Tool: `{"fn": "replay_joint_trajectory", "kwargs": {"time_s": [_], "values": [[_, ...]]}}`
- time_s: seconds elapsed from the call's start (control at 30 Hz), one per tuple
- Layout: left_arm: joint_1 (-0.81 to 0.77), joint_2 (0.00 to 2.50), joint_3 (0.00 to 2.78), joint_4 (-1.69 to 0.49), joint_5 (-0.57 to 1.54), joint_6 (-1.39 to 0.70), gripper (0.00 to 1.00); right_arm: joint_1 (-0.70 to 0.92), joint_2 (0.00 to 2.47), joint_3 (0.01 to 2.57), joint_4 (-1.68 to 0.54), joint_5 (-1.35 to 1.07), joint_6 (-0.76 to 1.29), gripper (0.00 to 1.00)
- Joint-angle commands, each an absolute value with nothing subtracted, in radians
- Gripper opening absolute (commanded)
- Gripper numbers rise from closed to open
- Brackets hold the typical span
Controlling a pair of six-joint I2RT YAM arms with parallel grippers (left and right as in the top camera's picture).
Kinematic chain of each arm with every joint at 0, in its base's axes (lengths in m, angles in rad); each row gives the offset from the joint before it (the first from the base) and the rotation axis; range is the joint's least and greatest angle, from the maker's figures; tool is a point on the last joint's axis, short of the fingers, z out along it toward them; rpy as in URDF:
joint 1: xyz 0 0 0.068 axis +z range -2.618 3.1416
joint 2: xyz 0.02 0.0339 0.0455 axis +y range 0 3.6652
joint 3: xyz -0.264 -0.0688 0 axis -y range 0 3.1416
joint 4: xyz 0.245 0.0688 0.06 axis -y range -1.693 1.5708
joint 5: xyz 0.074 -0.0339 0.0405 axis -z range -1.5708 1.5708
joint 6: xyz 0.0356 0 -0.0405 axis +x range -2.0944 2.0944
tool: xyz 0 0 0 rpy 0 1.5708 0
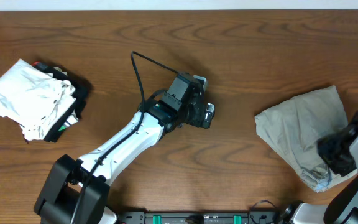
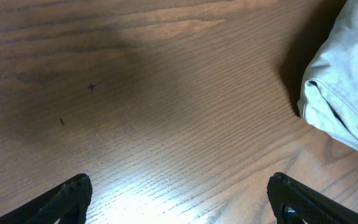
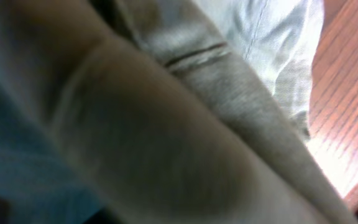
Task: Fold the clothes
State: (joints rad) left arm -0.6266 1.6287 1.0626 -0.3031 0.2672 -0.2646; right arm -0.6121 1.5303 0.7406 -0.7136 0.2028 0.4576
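Two heaps of clothes lie on the wooden surface (image 1: 260,50), which is brown with a fine, wavy grain. The left gripper (image 1: 205,116) hovers over bare wood between them, opened wide and holding nothing. In the left wrist view its dark, rounded fingertips (image 2: 67,198) stand far apart at the lower corners.

The beige garment (image 1: 303,121) lies apart from this gripper, toward the right gripper (image 1: 335,154). It is a crumpled, roughly triangular shape of matt woven cloth with a stitched hem. The right gripper is down on one corner of it, touching it. Its camera shows mostly blurred beige folds and one dark seam line, so I cannot tell if this gripper is open or closed on the cloth.

The white garment (image 1: 27,99) is well apart from the left gripper, on the side away from the right gripper. It is a soft, wrinkled bundle lying partly on a black item (image 1: 78,99) with small green and red marks.
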Motion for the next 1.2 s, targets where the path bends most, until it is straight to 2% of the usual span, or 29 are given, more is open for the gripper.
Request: {"fn": "replay_joint_trajectory", "kwargs": {"time_s": [0.0, 0.03, 0.17, 0.53, 0.77, 0.97, 1.17], "values": [[-0.626, 1.633, 1.065, -0.304, 0.278, -0.254, 0.92, -0.622, 1.524, 0.699, -0.69, 0.229, 0.478, 0.41], [-0.626, 1.633, 1.065, -0.302, 0.278, -0.251, 0.92, -0.622, 1.524, 0.695, -0.682, 0.229, 0.478, 0.48], [-0.626, 1.633, 1.064, -0.302, 0.277, -0.232, 0.92, -0.622, 1.524, 0.691, -0.676, 0.217, 0.476, 0.57], [-0.626, 1.633, 1.064, -0.297, 0.277, -0.232, 0.92, -0.583, 1.539, 0.655, -0.556, -0.011, 0.347, 0.43], [-0.626, 1.633, 1.065, -0.252, 0.277, -0.232, 0.92, -0.451, 1.603, 0.654, -0.569, -0.087, 0.266, 0.47], [-0.627, 1.633, 1.065, -0.019, 0.278, -0.232, 0.92, -0.335, 1.665, 0.654, -0.563, -0.098, 0.247, 0.5], [-0.635, 1.634, 1.065, 0.141, 0.277, -0.232, 0.92, -0.24, 1.672, 0.654, -0.532, -0.202, 0.115, 0.55]]}}
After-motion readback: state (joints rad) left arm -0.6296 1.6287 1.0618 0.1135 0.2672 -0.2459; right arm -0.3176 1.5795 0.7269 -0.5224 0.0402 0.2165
